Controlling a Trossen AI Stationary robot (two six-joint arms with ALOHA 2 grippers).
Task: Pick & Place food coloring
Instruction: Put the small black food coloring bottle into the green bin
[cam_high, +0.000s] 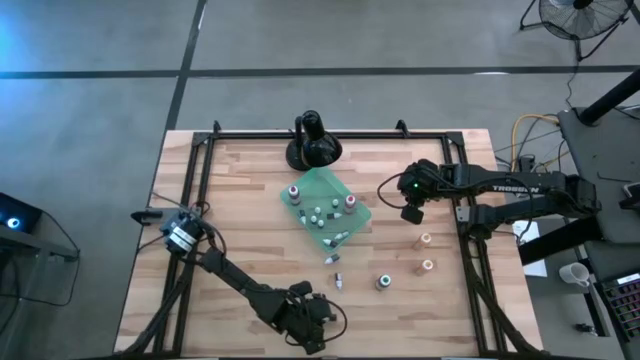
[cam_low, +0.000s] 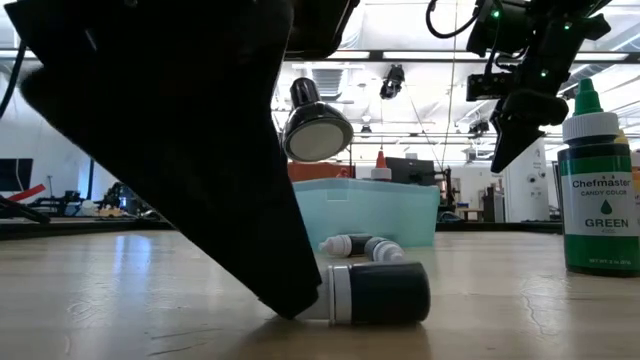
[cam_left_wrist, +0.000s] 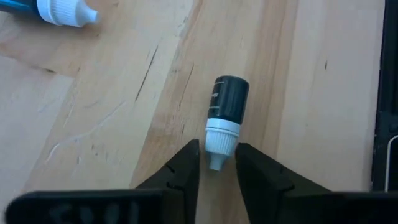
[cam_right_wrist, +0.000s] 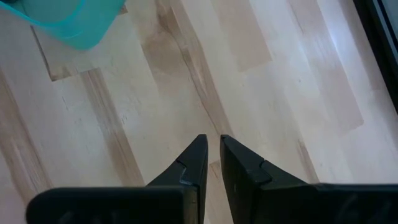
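Note:
A dark food coloring bottle (cam_left_wrist: 227, 99) with a white cap lies on its side near the table's near edge, also in the low view (cam_low: 385, 293). My left gripper (cam_left_wrist: 217, 155) is open and low at the table, one finger on each side of the cap. Several more small bottles sit in the teal tray (cam_high: 325, 186). Others are on the wood: a green one (cam_low: 598, 190) upright, two pale ones (cam_high: 426, 252) to the right and two small ones (cam_high: 335, 268) near the tray. My right gripper (cam_right_wrist: 212, 144) is shut and raised to the right of the tray (cam_right_wrist: 68, 25), holding nothing. My left gripper comes steeply down at a slant at the lying dark bottle, its fingers (cam_left_wrist: 186, 163) flanking the white cap (cam_left_wrist: 221, 134) at the nozzle end. The bottle lies flat on the wood, nozzle pointing at the gripper. Whether the fingers touch the cap, I cannot tell.
A black round-based stand (cam_high: 313, 142) stands at the far edge behind the tray. Black frame rails (cam_high: 462, 215) run along the table's sides. Another bottle with a white cap (cam_left_wrist: 59, 9) lies beyond my left gripper. Bare wood lies left of the tray.

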